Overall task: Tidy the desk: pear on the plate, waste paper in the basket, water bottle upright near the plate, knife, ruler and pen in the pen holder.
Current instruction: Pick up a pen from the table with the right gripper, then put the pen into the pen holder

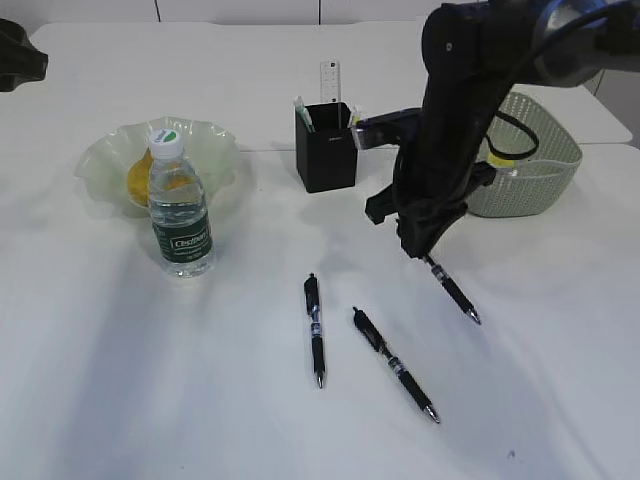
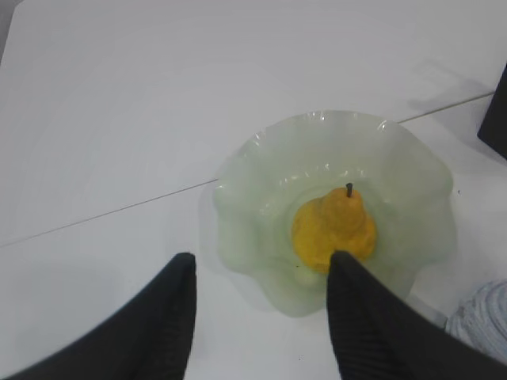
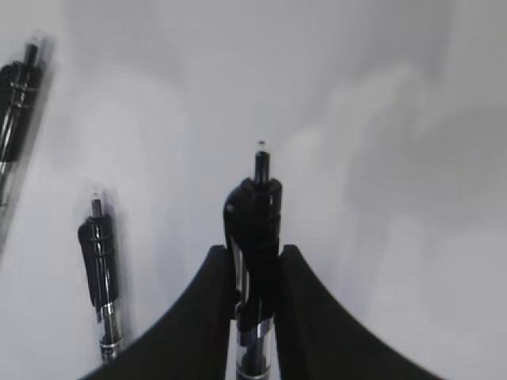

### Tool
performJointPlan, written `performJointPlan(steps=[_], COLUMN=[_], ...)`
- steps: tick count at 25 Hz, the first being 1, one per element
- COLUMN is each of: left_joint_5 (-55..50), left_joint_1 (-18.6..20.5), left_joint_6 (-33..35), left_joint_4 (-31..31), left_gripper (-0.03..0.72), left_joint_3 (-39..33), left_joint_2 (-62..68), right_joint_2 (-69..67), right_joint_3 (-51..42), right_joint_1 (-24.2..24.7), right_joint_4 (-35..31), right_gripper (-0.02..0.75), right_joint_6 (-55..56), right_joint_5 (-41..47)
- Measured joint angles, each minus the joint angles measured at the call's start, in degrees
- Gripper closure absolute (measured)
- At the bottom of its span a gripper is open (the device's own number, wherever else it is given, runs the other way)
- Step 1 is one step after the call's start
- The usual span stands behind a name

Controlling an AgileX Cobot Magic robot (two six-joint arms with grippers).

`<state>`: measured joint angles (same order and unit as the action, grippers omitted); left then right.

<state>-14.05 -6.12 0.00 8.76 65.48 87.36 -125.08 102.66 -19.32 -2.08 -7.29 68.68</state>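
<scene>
My right gripper (image 1: 424, 248) (image 3: 257, 252) is shut on a black pen (image 1: 453, 291) (image 3: 255, 207), which hangs slanted, tip just over the desk (image 1: 560, 380). Two more pens (image 1: 316, 330) (image 1: 393, 363) lie flat in front. The black pen holder (image 1: 326, 150) holds the clear ruler (image 1: 330, 80) and a white-green stick (image 1: 302, 112); whether that is the knife I cannot tell. The pear (image 2: 334, 231) sits on the green plate (image 2: 253, 178). The water bottle (image 1: 180, 215) stands upright beside the plate. My left gripper (image 2: 262, 257) hovers open high up, off to the left of the plate, holding nothing.
The sage-green basket (image 1: 545, 160) stands at the right behind my right arm, with a yellow scrap of waste paper (image 1: 498, 160) showing inside. A seam (image 2: 111, 210) runs across the tabletop behind the plate.
</scene>
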Motion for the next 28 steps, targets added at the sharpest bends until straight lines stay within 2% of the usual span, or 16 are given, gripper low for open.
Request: performJointPlan(steps=[6,28], left_joint_5=[0.0,0.0], left_joint_1=[0.0,0.0], left_joint_6=[0.0,0.0], left_joint_4=[0.0,0.0], left_gripper=[0.312,0.312], left_joint_3=[0.0,0.0], left_joint_2=[0.0,0.0], right_joint_2=[0.0,4.6], right_joint_3=[3.9,4.0], right_joint_1=[0.0,0.0], right_joint_4=[-0.1,-0.1], right_gripper=[0.636,0.636], right_joint_6=[0.1,-0.6], right_joint_5=[-1.4,-25.7])
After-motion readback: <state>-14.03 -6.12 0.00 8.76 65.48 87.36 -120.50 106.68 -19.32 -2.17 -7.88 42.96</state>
